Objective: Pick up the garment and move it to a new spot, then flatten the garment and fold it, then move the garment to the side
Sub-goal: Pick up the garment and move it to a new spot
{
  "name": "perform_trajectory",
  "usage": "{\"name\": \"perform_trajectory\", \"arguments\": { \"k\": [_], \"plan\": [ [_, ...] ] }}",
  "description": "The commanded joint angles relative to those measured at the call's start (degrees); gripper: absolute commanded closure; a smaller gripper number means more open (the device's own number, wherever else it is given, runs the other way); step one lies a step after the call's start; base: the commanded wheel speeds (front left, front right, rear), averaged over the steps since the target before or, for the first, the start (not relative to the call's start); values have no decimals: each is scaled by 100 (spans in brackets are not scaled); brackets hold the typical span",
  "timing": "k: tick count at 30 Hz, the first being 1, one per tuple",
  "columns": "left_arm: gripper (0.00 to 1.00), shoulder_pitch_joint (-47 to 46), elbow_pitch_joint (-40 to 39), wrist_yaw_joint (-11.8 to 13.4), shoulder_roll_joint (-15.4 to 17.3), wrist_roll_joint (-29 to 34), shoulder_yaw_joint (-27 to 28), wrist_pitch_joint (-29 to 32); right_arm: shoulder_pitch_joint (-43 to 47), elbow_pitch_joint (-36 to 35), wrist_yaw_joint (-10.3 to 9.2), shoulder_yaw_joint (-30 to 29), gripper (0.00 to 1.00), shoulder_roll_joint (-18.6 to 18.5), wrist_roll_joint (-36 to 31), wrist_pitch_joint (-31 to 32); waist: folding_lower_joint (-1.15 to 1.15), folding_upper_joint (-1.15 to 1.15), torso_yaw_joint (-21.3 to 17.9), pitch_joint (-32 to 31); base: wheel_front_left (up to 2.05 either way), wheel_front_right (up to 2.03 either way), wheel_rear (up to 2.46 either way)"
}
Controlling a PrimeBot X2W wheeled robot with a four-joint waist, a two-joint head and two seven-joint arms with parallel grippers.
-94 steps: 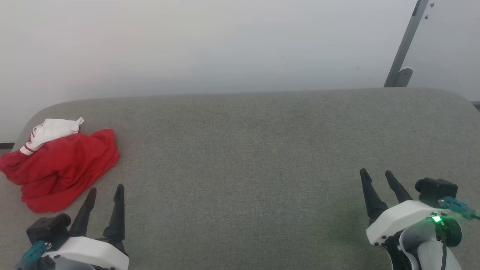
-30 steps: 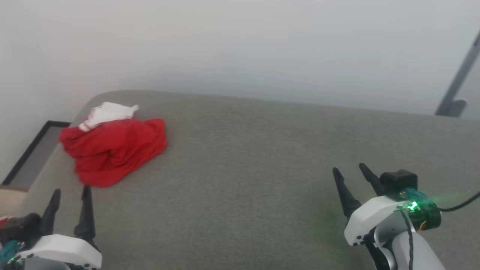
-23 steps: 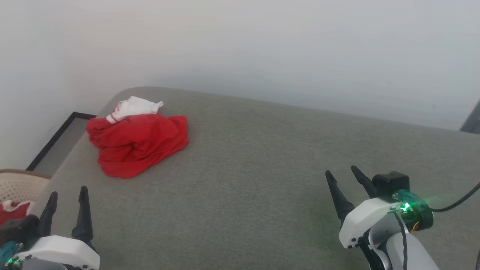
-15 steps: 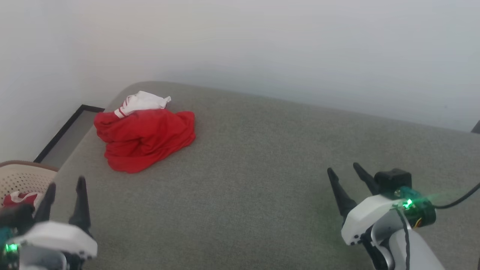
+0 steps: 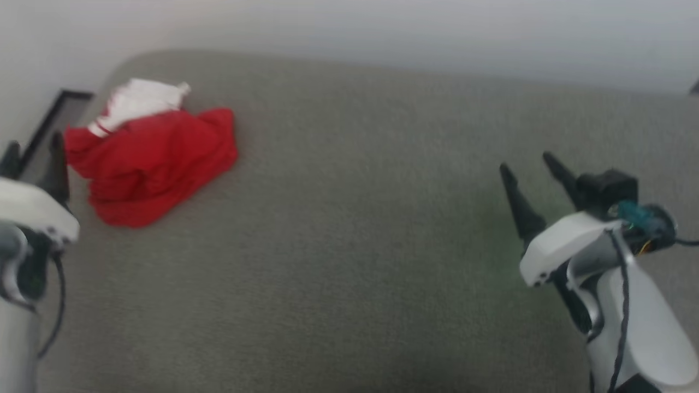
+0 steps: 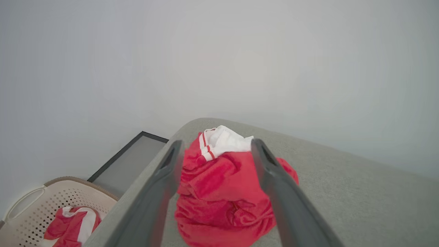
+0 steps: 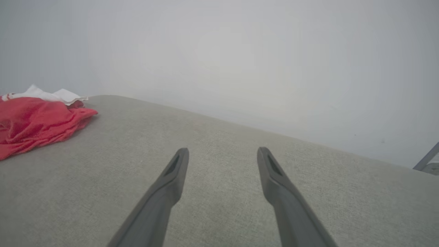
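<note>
The red garment (image 5: 153,158) lies crumpled at the far left of the grey padded surface, one white sleeve (image 5: 139,98) on top. My left gripper (image 5: 33,155) is open at the left edge of the head view, just left of the heap and apart from it. In the left wrist view the garment (image 6: 223,192) sits beyond and between the spread fingers of my left gripper (image 6: 215,145). My right gripper (image 5: 527,164) is open far to the right, over bare surface. In the right wrist view my right gripper (image 7: 223,152) is empty, with the garment (image 7: 34,120) at far left.
A grey padded surface (image 5: 355,245) spans the head view, with a pale wall behind it. Left of its edge, a beige perforated laundry basket (image 6: 31,209) on the floor holds another red-and-white cloth (image 6: 72,226). A dark-framed floor strip (image 6: 127,161) runs by the wall.
The head camera has turned left and tipped down, shifting the whole picture. My left gripper has risen and come up beside the garment's left edge. The garment itself lies as before.
</note>
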Motion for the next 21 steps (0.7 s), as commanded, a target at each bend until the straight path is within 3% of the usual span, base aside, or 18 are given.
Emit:
{"name": "perform_trajectory", "arguments": {
  "k": [1, 8, 12, 18, 21],
  "plan": [
    [0, -239, 155, -44, 25, -38, -1, 79, -101, -103, 3, -12, 0, -19, -73, 37, 0, 0, -365, 685, 0, 0, 0],
    [0, -1609, 1457, -191, 279, -230, -18, 509, -373, -649, 3, -158, 0, -102, -200, 228, 0, 0, -672, 1681, 0, 0, 0],
    [0, -2223, 2258, -139, 353, -276, -54, 964, -412, -932, 3, -231, 0, -130, -248, 352, 0, 0, -752, 2036, 0, 0, 0],
    [0, -2877, 3362, 3, 227, -447, -133, 1954, -397, -1382, 3, -316, 0, -159, -296, 570, 0, 0, -775, 2379, 0, 0, 0],
    [0, -2991, 3850, 79, 6, -515, -187, 2410, -390, -1590, 3, -363, 0, -180, -333, 685, 0, 0, -752, 2502, 0, 0, 0]
  ]
}}
